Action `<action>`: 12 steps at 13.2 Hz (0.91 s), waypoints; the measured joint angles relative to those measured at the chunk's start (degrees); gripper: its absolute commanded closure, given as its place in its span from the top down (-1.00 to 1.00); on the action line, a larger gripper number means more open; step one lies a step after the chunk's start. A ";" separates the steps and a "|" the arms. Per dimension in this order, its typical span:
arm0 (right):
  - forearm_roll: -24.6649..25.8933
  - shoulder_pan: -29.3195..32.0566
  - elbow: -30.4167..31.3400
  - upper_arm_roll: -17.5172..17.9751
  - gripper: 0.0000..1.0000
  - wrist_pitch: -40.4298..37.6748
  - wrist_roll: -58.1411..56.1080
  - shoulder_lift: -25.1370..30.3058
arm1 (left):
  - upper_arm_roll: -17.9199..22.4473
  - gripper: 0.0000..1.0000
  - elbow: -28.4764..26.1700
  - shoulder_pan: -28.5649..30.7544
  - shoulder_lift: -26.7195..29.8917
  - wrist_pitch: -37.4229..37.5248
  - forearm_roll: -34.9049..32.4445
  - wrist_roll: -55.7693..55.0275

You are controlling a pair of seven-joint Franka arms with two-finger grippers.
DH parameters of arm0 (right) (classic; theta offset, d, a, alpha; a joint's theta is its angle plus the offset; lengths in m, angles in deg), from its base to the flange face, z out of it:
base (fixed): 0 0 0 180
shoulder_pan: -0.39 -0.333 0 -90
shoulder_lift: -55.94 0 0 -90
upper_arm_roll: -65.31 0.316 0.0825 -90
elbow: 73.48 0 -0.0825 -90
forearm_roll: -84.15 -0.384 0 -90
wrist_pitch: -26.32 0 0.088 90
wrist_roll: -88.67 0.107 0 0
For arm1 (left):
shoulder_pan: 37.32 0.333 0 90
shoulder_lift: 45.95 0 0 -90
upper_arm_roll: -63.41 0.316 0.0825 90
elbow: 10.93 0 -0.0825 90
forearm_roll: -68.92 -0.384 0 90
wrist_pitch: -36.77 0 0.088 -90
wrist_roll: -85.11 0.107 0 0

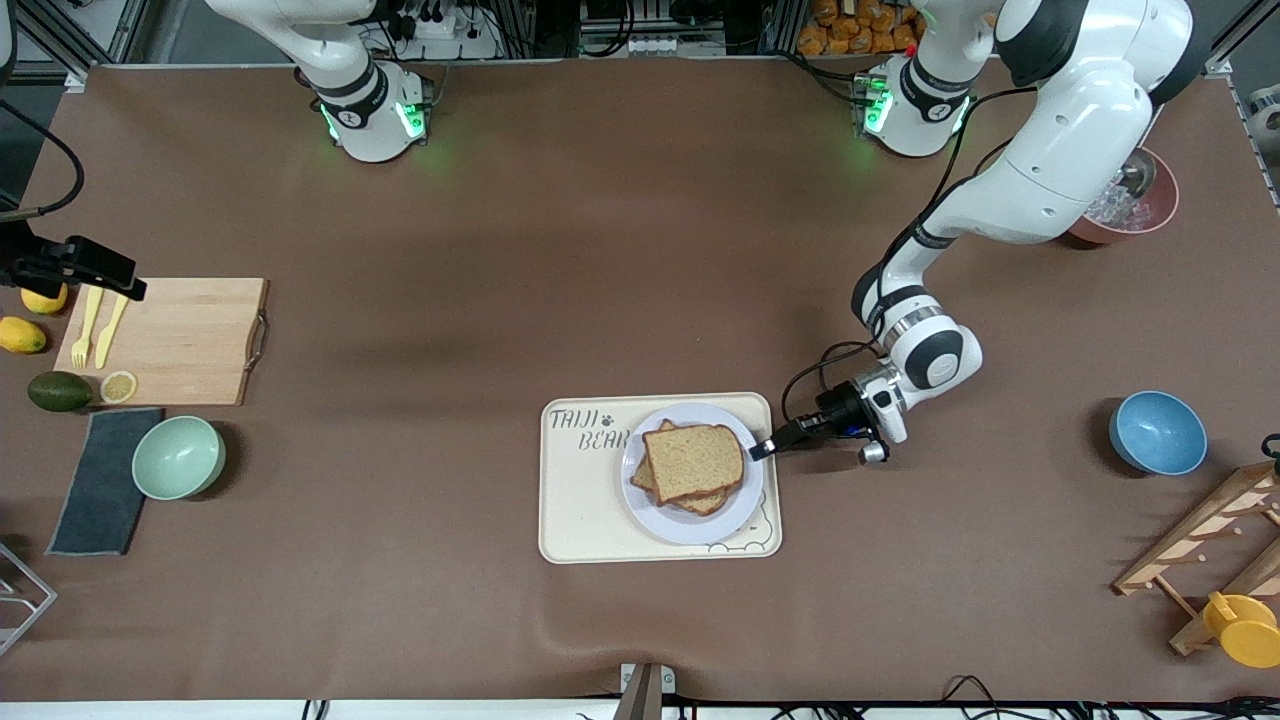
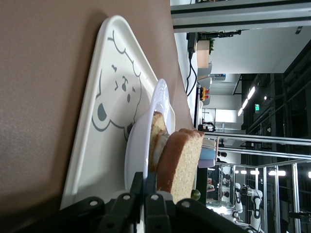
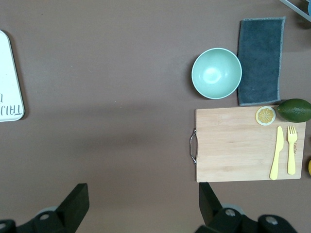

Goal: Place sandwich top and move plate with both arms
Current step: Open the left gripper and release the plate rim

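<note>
The left gripper (image 1: 762, 449) pinched the plate (image 1: 735, 512) at its rim, on the tray (image 1: 580, 520) near the tabletop's front edge. The sandwich top (image 1: 692, 459) sat on the stack. The right gripper (image 3: 141, 204) waited wide open, up over bare tabletop. I think opening the left gripper came next.

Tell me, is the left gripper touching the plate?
Touching. The left wrist view shows the left gripper shut on the rim of the plate, its fingers pinching the edge beside the sandwich top.
</note>
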 measured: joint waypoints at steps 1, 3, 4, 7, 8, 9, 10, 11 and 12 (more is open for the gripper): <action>0.00 0.00 0.00 0.00 1.00 0.00 0.00 0.00 | -0.07 -0.44 0.00 -0.04 0.00 0.00 0.00 0.03; 0.00 0.00 0.00 0.00 1.00 0.00 0.00 -0.01 | -0.09 1.00 0.00 -0.05 -0.01 0.00 0.00 0.11; 0.00 0.00 0.00 0.00 1.00 0.00 0.00 -0.02 | -0.10 1.00 0.01 -0.06 -0.01 0.00 0.00 0.11; 0.00 0.00 0.00 0.00 1.00 0.00 0.00 -0.02 | -0.10 1.00 0.07 -0.03 0.00 0.01 0.00 -0.60; 0.00 0.00 0.00 0.00 1.00 0.00 0.00 -0.02 | -0.17 1.00 0.22 -0.01 0.06 0.27 -0.06 -1.37; 0.00 0.00 0.00 0.00 1.00 0.00 0.00 -0.03 | -0.34 1.00 0.43 -0.01 0.25 0.25 -0.51 -2.24; 0.00 0.00 0.00 0.00 1.00 0.00 0.00 -0.03 | -0.36 1.00 0.61 0.01 0.58 0.04 -1.47 -3.73; 0.00 0.00 0.00 0.00 1.00 0.00 0.00 -0.03 | -0.35 1.00 0.70 0.10 1.02 -0.44 -2.88 -5.62; 0.00 0.00 0.00 0.00 1.00 0.00 0.00 -0.03 | -0.34 1.00 0.74 0.20 1.57 -1.09 -4.41 -7.55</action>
